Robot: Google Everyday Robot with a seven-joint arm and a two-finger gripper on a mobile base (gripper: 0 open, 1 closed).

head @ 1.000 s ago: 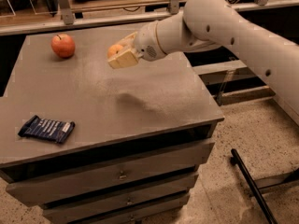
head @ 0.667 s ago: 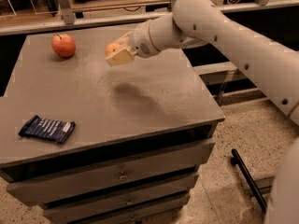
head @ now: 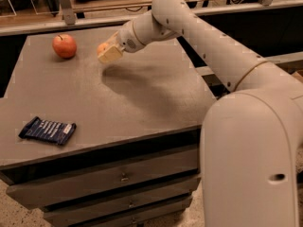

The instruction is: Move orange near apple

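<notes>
Orange (head: 102, 48) is clamped in the gripper (head: 110, 55), held just above the tabletop at the back, right of the apple and not touching it. Only its left side shows past the pale fingers.

Arm (head: 227, 65) comes in from the right, its big forearm filling the lower right corner and overhanging the table's right edge. It casts a shadow over mid-table.

Table (head: 142, 103): grey flat top with drawers (head: 123, 176) stacked under the front edge. A rail (head: 42, 27) runs close behind the back edge.

Blue packet (head: 47, 130) lies flat near the front left edge, well apart from both fruits.

Apple (head: 64, 46) stands stem up, back left, near the back edge.

Bare tabletop between gripper and apple, nothing in the way. Open surface also across centre and front right.
</notes>
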